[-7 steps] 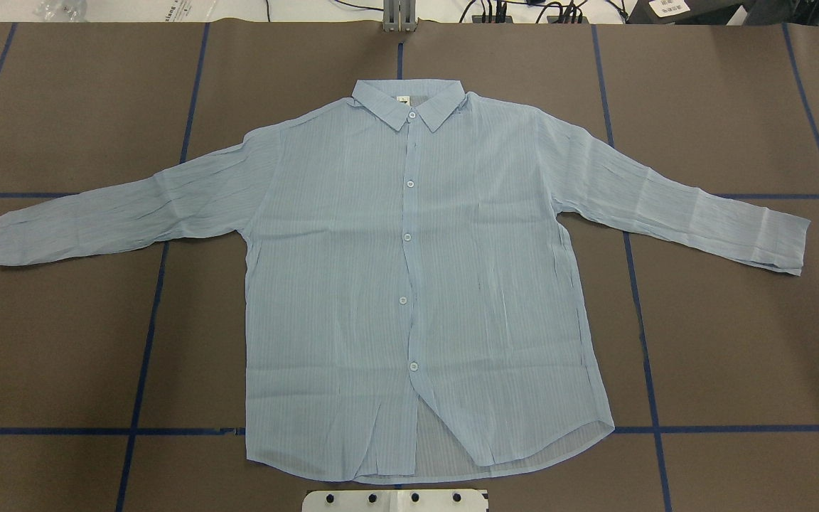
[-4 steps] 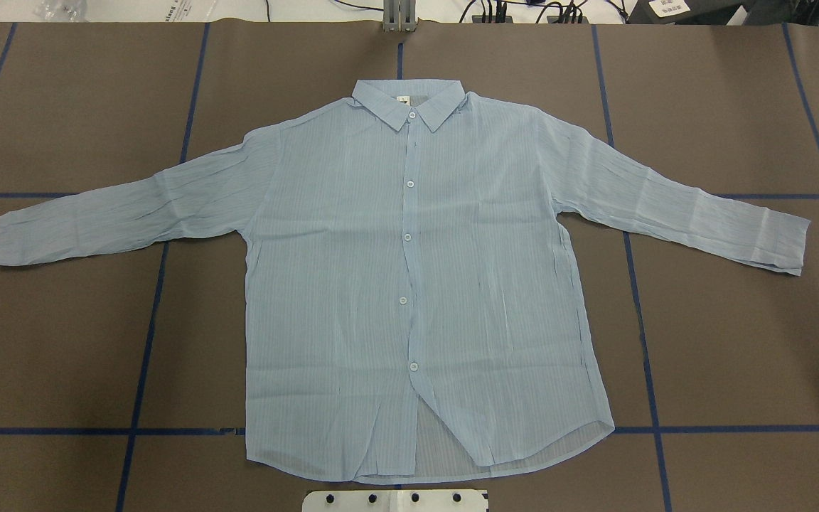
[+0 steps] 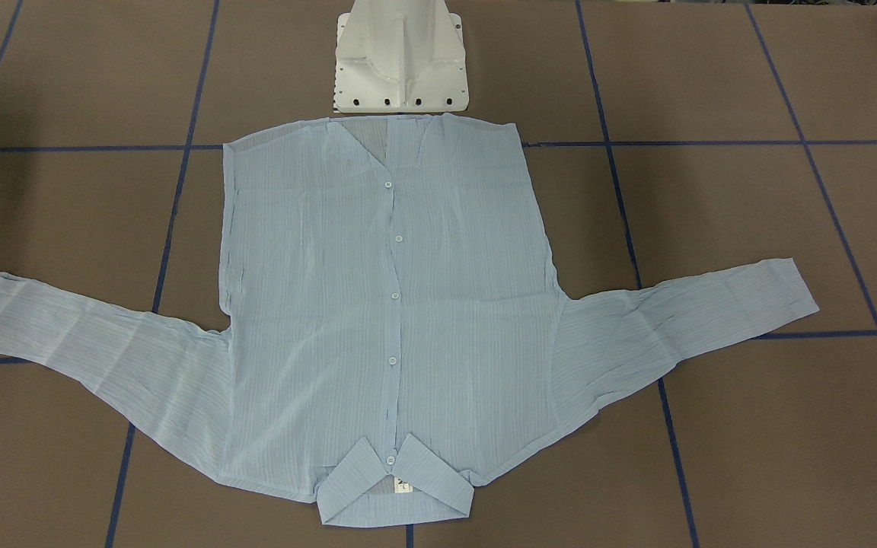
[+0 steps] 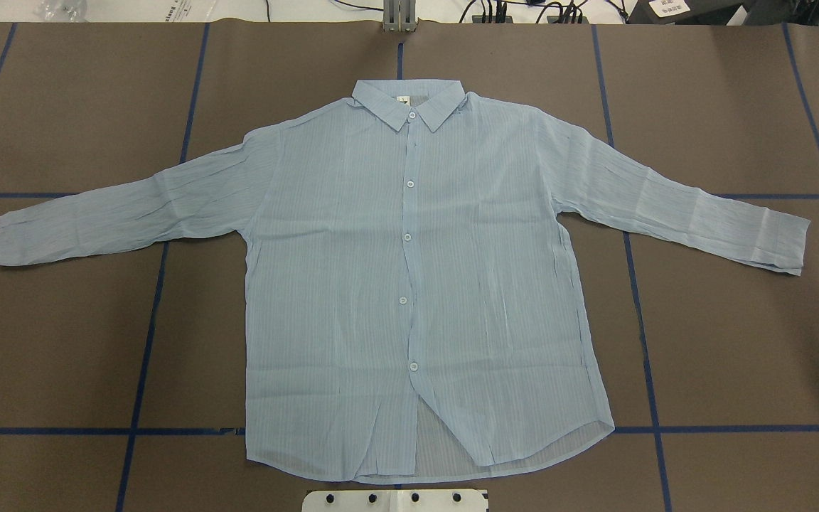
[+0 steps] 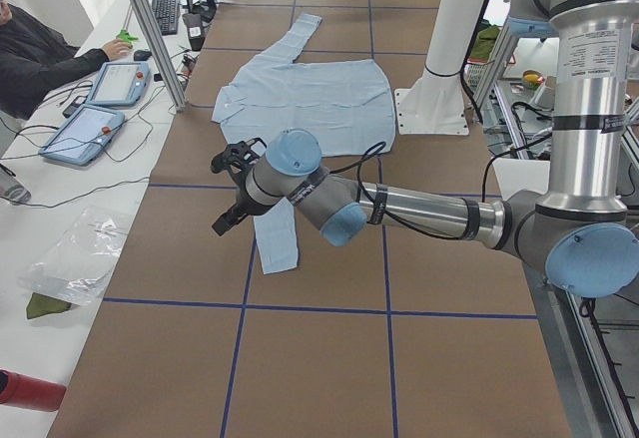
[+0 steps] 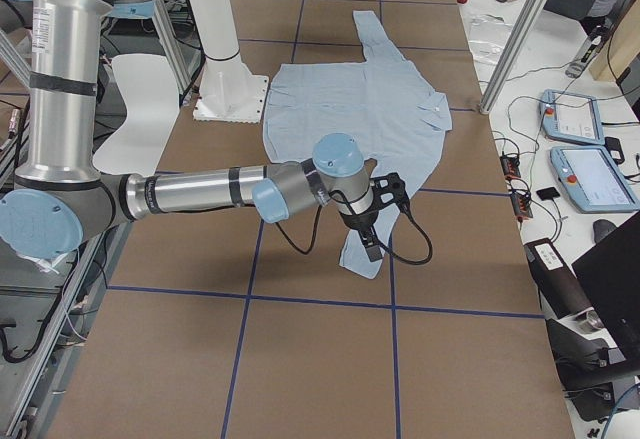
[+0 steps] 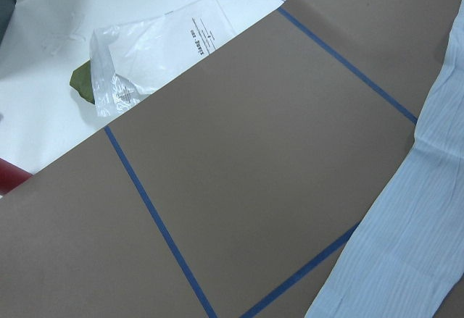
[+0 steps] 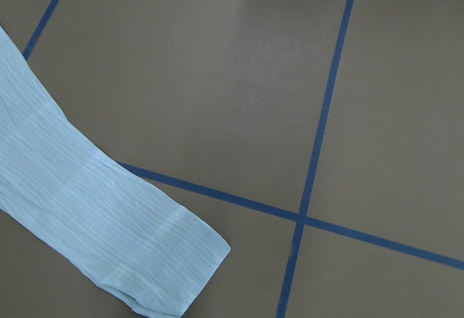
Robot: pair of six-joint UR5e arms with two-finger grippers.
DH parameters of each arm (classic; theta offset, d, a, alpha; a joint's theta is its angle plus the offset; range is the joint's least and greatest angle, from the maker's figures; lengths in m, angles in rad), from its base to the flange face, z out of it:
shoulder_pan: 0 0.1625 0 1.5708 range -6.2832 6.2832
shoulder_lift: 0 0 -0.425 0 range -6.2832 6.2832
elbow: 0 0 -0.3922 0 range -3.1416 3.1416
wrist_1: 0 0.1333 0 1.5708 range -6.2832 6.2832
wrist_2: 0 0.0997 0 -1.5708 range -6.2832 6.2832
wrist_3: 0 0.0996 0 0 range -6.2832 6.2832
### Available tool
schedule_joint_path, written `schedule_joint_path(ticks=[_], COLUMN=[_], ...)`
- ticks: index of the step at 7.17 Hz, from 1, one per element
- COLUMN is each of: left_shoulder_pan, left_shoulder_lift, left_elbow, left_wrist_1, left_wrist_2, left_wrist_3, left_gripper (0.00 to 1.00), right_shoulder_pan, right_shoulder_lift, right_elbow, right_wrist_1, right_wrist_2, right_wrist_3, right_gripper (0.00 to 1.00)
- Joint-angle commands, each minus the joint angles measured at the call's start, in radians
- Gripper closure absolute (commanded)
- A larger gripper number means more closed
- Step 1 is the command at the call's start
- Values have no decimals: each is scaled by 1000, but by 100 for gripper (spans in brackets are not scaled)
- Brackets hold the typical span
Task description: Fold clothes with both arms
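My left arm (image 5: 419, 209) and right arm (image 6: 200, 191) each stretch out high and horiz. over a sleeve end. Jaws: wide open, either side. Thin, light blue, finely striped shirt (image 4: 409, 284) lies flat, buttoned, sleeves spread, mid brown counter (image 4: 61, 341) w/ blue tape grid (image 4: 146, 334).

Grey arms (image 5: 429, 211), light-blue joint caps (image 5: 296, 151)

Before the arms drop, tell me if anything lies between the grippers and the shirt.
Nothing visible does. The left gripper and right gripper each hang above the spread shirt, with nothing lying on it.
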Motion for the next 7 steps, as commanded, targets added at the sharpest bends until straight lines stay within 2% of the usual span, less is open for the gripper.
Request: schedule_joint_path(ticks=[1,2,3,4,5,6,7], left_shoulder_pan=[-1,-1,-1,-1,-1,-1,-1], left_shoulder_lift=[-1,0,2,5,8,10,11], left_elbow=[1,-2,-3,-6,-8,-8,-8], left_wrist_1=[-10,-12,-12,-12,-12,-12,-12], left_wrist_2=[-3,-3,-3,-3,-3,-3,-3], left_wrist_3=[-6,-5,-5,-5,-5,-3,-3], left_gripper=[0,0,0,0,0,0,0], right_shoulder_pan=[-79,-137,-198,-284,-324,-332,-345], right_shoulder_lift=[22,41,56,64,71,78,78], right_elbow=[-181,-327,-418,-460,-507,-541,-567], right_wrist_1=[292,543,703,784,827,848,869], right_wrist_2=[-3,-12,-32,-131,-177,-179,-181], right_wrist_3=[230,366,491,544,546,544,544], right_gripper=[0,0,0,1,2,11,24])
